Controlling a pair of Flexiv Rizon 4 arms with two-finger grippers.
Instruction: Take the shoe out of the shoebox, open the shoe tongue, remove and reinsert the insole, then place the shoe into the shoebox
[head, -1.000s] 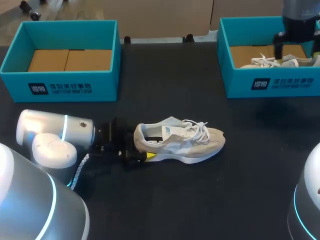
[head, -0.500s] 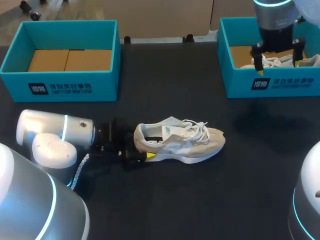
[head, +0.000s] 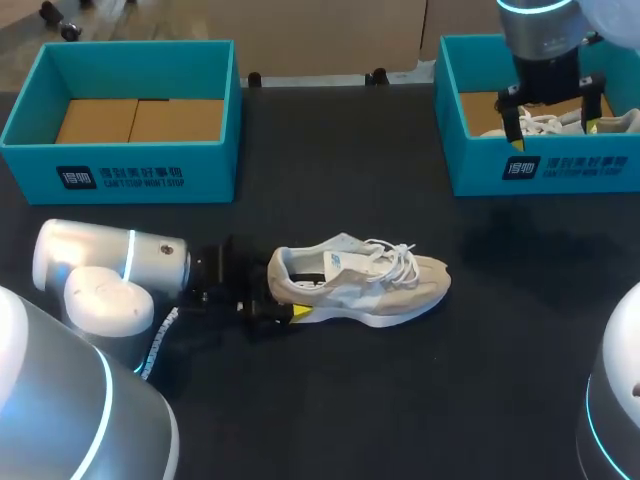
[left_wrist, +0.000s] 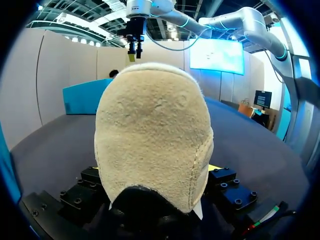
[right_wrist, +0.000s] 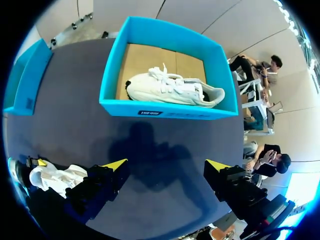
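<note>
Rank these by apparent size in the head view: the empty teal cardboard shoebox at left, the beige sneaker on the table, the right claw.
1. Empty teal cardboard shoebox
2. Beige sneaker
3. Right claw, open; it hangs nearer the camera, which inflates it, yet it is plainly smallest.

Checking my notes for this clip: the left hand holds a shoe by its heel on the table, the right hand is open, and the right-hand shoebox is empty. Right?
Not quite: the right-hand shoebox is not empty; a white shoe lies in it, as the right wrist view shows. The rest stands.
</note>
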